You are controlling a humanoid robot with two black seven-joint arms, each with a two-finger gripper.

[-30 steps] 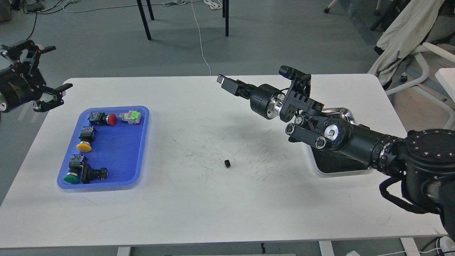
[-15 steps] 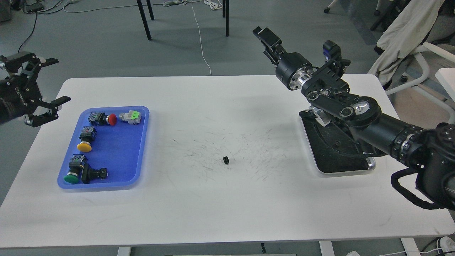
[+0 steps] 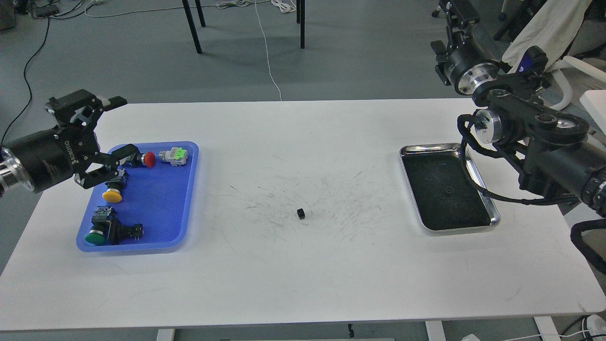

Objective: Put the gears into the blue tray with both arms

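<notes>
- Head view shows one gear (image 3: pixel 300 213) on the white table (image 3: pixel 284 274), near the middle, among thin dark scratch marks.
- It is tiny, black and squarish. It is so small that its teeth and hole are hard to see.
- A second gear (image 3: pixel 447 191) lies flat in the steel tray (image 3: pixel 492 208) on the right. It is a small dark ring on the dark bottom and is very hard to make out.
- Both gears are well apart from the blue tray (image 3: pixel 156 189), which sits on the left side of the table.
- The blue tray has round corners and a low rim. Switches lie in it: a red one (image 3: pixel 148 159), a yellow one (image 3: pixel 112 194), a green one (image 3: pixel 95 237), a grey one with a green top (image 3: pixel 174 155), and a black one (image 3: pixel 125 230).
- The left gripper (image 3: pixel 118 125) is spread wide and holds nothing. One finger points out above the table past the tray's far edge. The other finger is over the tray's far left corner and hides part of the red switch.
- The left arm is cut off by the left edge.
- The right gripper (image 3: pixel 457 9) is up at the top right, beyond the table. It is cut off by the top edge and dark, so I cannot tell if it is spread or closed.
</notes>
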